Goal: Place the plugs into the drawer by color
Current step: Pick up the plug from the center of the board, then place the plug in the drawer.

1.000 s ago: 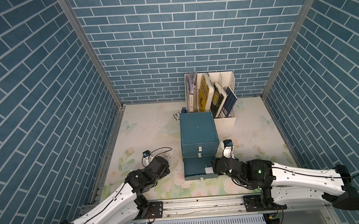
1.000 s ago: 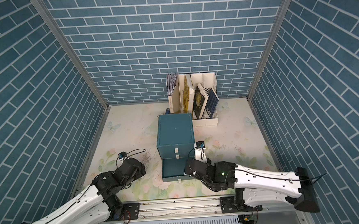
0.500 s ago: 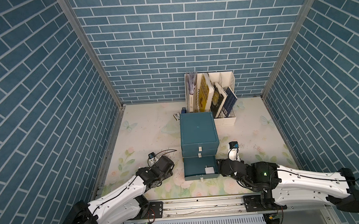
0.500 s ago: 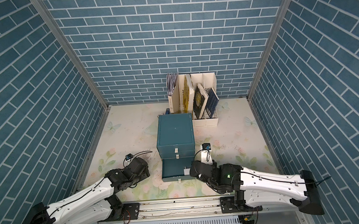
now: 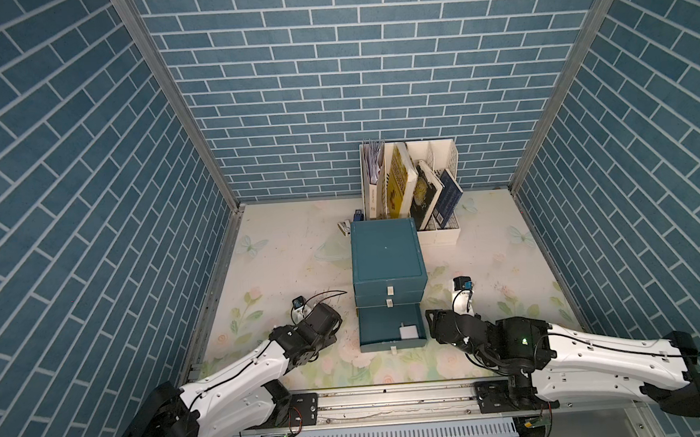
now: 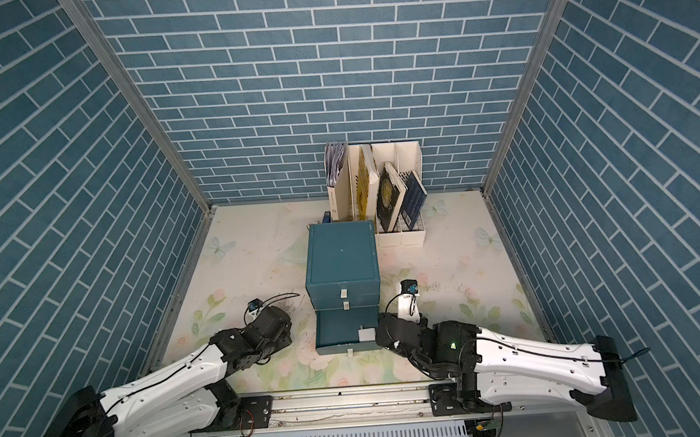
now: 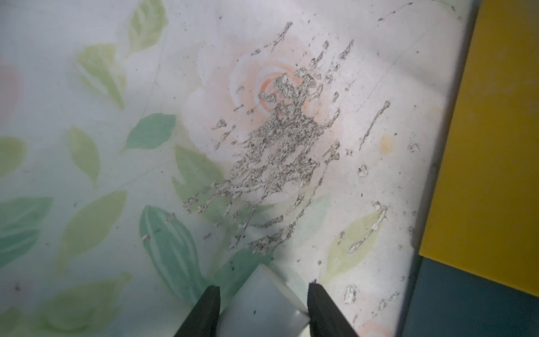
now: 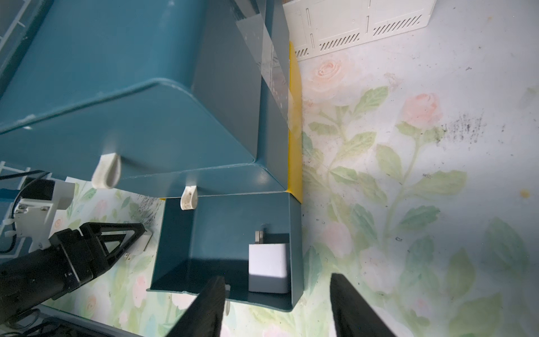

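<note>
Grips pale plug (image 7: 262, 303) w/ L end effector (image 7: 264, 286), both fingertips pressed to its sides, low over table (image 5: 292, 252); can't tell if resting on it. Holds that plug just beside L wall of btm drawer (image 5: 371, 326), outside it, so wall stands btwn plug and drawer's inside. Hovers R end effector (image 8: 276, 277) over front R corner of same drawer, fingers well apart, drawer rim and table showing in gap. Has btm drawer pulled out of teal box (image 5: 385, 250), w/ white plug (image 8: 267, 267) lying in front R corner against R wall, prongs toward box. Has two upper drawers (image 5: 369, 289) pushed in, white tab handles (image 5: 389, 290) sticking out above open one. Shows yellow strip (image 8: 294, 116) along box's base on both sides, plus scuffed grey patch (image 7: 280, 146) on flowered table top ahead of L end effector. Just behind box's back R corner: white book rack (image 5: 448, 155) w/ books (image 5: 398, 179) leaning inside. Near back L corner: small dark blue stick (image 5: 357, 216) and whitish item (image 5: 344, 227), too small to ID.
</note>
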You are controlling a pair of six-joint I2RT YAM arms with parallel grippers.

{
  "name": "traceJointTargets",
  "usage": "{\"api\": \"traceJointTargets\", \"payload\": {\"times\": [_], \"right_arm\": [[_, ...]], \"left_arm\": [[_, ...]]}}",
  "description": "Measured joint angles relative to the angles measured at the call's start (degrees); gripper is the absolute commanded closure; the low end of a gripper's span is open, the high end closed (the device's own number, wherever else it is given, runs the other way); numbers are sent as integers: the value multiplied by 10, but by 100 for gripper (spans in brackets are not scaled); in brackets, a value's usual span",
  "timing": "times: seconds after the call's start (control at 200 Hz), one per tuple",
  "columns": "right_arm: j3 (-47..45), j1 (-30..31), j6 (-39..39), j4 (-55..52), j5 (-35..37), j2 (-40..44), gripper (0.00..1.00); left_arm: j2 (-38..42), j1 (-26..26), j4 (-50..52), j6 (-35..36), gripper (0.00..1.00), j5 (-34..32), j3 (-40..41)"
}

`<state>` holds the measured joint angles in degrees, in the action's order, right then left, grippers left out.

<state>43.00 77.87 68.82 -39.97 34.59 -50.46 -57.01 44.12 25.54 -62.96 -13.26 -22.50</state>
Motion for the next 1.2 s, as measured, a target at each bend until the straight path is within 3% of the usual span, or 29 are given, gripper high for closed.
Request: {"api": "traceJointTargets", "payload": {"times": [0.095, 0.28, 0.595, 0.85, 1.02, 1.2], "right_arm": [[0, 0, 1, 0, 2, 0, 39], [0, 0, 4, -1, 4, 0, 40], [0, 0, 5, -11, 12, 6, 40], [3, 0, 9, -22, 23, 9, 40], [3, -8, 11, -24, 27, 13, 40], [8, -15, 13, -30, 28, 22, 41]], "left_arm": [[-14, 0, -17, 3, 43, -1, 0], [-50, 0, -45, 12, 45, -1, 3], [-56, 0, -46, 20, 81, -5, -3], [36, 8, 53, 46, 89, -19, -87], [107, 57, 46, 82, 93, -23, -157], [103, 192, 9, 106, 95, -39, -156]]}}
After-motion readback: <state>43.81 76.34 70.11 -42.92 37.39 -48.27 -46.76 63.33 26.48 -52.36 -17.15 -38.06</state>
